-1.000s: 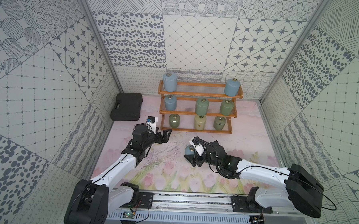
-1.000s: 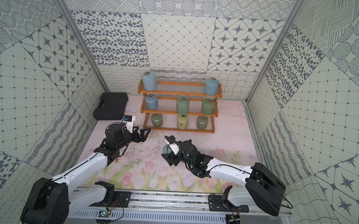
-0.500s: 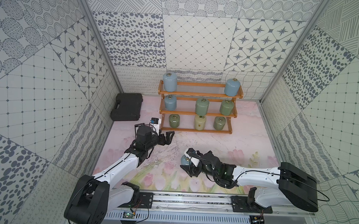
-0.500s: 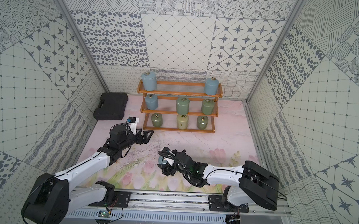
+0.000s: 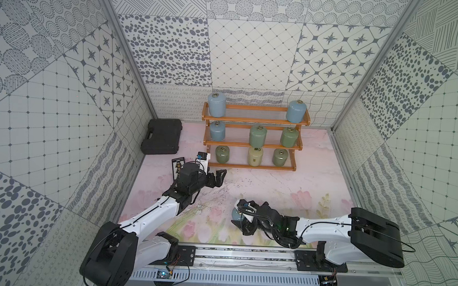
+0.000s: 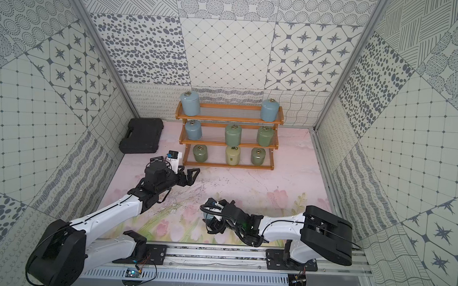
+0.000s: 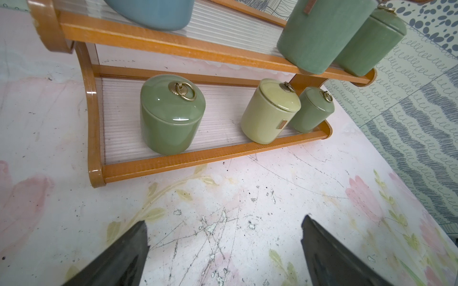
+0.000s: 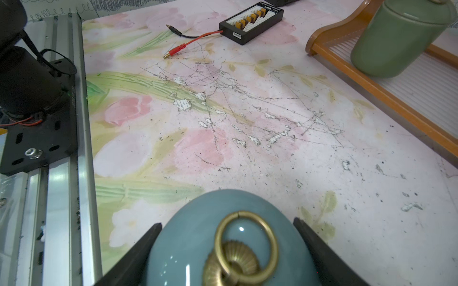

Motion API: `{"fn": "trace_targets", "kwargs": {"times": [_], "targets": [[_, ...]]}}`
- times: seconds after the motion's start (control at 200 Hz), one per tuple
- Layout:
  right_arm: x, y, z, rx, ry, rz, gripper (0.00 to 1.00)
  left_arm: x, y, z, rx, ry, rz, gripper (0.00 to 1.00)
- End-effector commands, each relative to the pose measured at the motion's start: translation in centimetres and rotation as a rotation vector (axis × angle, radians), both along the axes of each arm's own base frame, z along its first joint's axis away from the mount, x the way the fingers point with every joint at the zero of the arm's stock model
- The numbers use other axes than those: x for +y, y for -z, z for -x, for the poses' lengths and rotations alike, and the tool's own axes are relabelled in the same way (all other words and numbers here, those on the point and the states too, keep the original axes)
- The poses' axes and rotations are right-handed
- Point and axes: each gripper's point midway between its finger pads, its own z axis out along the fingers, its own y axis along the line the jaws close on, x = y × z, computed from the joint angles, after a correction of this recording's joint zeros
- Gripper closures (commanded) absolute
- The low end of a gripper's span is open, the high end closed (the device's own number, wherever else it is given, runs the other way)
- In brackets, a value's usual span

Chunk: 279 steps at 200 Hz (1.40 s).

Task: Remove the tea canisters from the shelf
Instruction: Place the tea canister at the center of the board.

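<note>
The wooden shelf point(image 5: 250, 120) point(image 6: 229, 119) stands at the back wall in both top views. Its top tier holds two light blue tea canisters, the middle tier one blue and two green, the bottom tier a green point(image 7: 171, 116), a cream point(image 7: 269, 114) and another green one point(image 7: 312, 110). My right gripper point(image 5: 239, 215) point(image 8: 227, 222) is shut on a light blue canister point(image 5: 235, 215) point(image 8: 193, 237) low over the table's front. My left gripper point(image 5: 219, 178) point(image 7: 224, 220) stands open and empty, just in front of the shelf's lower left corner point(image 7: 96, 173).
A black plastic case point(image 5: 161, 136) lies at the back left by the wall. A black connector board point(image 8: 251, 23) with red and black leads lies left of the shelf. The arms' mounting rail point(image 5: 244, 253) runs along the front edge.
My right gripper has drawn back toward the front edge, carrying the blue canister. My left gripper has moved right and a little toward the front edge, still open.
</note>
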Motion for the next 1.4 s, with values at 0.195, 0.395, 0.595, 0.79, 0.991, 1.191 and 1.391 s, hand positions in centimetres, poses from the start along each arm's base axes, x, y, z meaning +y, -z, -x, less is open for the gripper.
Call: {"fn": "trace_targets", "kwargs": {"times": [0.195, 0.395, 0.595, 0.79, 0.991, 1.191, 1.391], "targets": [[0.8, -2.4, 0.0, -0.049, 0.006, -0.115, 0.43, 0.1, -0.1, 0.2, -0.015, -0.038, -0.009, 0.00], [1.0, -1.6, 0.6, -0.046, -0.014, -0.085, 0.41, 0.4, -0.6, 0.2, -0.033, -0.056, -0.027, 0.00], [0.8, -1.1, 0.9, -0.044, -0.019, -0.075, 0.34, 0.4, -1.0, 0.2, -0.035, -0.052, -0.024, 0.00], [0.4, -0.5, 1.0, -0.032, -0.009, -0.067, 0.28, 0.4, -0.9, 0.3, -0.030, -0.054, -0.023, 0.00], [0.0, -0.5, 0.9, -0.035, 0.004, -0.067, 0.22, 0.7, -1.0, 0.3, -0.036, -0.066, -0.038, 0.00], [-0.2, -0.7, 0.9, -0.041, 0.009, -0.070, 0.18, 0.8, -1.2, 0.5, -0.043, -0.067, -0.041, 0.00], [-0.4, -0.8, 0.9, -0.041, 0.017, -0.070, 0.14, 1.0, -1.0, 0.6, -0.042, -0.074, -0.045, 0.00]]}}
